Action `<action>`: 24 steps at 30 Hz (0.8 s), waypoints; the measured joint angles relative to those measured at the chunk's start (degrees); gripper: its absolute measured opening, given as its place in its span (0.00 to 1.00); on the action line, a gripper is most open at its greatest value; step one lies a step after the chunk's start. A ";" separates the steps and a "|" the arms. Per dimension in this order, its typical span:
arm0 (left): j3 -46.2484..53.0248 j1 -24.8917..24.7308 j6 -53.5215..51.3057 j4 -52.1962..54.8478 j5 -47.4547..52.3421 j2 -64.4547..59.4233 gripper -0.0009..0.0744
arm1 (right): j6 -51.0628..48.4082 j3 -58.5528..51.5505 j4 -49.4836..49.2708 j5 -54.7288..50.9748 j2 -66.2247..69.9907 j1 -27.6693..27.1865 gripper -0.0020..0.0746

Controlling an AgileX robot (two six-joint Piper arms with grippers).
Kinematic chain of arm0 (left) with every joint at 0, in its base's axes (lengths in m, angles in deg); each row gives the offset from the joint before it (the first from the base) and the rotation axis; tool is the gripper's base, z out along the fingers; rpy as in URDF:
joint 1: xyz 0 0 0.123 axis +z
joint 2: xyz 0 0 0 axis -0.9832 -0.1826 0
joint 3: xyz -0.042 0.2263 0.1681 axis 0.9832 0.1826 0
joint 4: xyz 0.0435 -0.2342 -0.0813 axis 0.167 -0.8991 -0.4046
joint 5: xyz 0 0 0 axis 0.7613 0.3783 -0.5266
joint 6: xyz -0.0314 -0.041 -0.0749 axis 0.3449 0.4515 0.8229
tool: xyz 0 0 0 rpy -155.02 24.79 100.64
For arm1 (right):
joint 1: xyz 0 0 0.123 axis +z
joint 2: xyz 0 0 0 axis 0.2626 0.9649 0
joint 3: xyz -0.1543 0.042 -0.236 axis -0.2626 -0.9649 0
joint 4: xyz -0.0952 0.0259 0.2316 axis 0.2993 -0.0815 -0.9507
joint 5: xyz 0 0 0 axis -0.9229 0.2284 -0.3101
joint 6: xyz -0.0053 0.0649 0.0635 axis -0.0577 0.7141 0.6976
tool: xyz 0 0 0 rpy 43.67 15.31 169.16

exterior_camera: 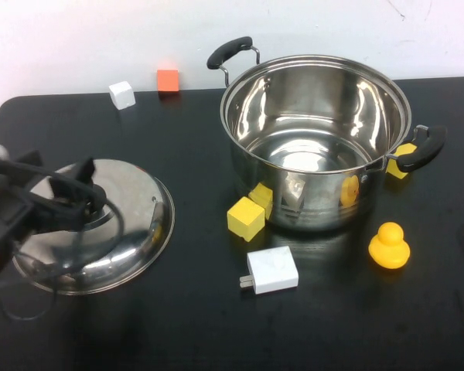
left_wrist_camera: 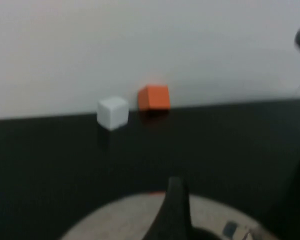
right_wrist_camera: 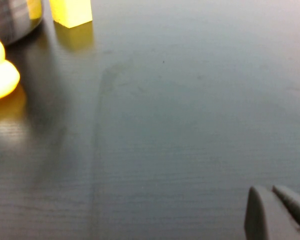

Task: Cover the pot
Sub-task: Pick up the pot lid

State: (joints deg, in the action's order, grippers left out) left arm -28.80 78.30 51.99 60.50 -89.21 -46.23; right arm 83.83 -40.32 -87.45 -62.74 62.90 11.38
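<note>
The pot (exterior_camera: 243, 151) is a large shiny steel pot with two black handles, standing open and empty at the back right. The domed steel lid (exterior_camera: 131, 232) lies flat on the table at the front left, well apart from the pot. My left gripper (exterior_camera: 89, 189) is over the lid's centre, where its knob is hidden. One dark finger (left_wrist_camera: 174, 210) shows in the left wrist view above the lid's surface (left_wrist_camera: 120, 220), and the jaws stand wide apart. My right gripper (right_wrist_camera: 272, 200) is shut and empty, low over bare table near the duck; it is out of the high view.
A white cube (exterior_camera: 122, 94) and an orange cube (exterior_camera: 168, 79) sit at the back left. A yellow block (exterior_camera: 246, 218), a white charger (exterior_camera: 272, 270) and a yellow duck (exterior_camera: 389, 246) lie in front of the pot. Another yellow block (exterior_camera: 402, 161) sits under its right handle.
</note>
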 joint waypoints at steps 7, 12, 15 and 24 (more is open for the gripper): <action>-2.82 0.00 -1.68 -0.60 -0.18 -9.93 0.79 | 0.00 0.00 0.00 0.00 0.00 0.00 0.02; -3.22 0.00 -2.31 -2.68 -0.18 -13.67 0.69 | 0.00 0.00 0.00 0.00 0.00 0.00 0.02; -3.22 0.00 -2.71 -2.82 -0.44 -14.46 0.52 | 0.00 0.00 0.00 0.00 0.00 0.00 0.02; -3.35 0.00 -2.42 -2.73 1.84 -12.53 0.46 | 0.00 0.00 0.00 0.00 0.00 0.00 0.02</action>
State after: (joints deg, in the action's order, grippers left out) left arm -32.15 78.30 49.56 57.77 -87.38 -58.77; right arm 83.83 -40.32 -87.45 -62.74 62.90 11.38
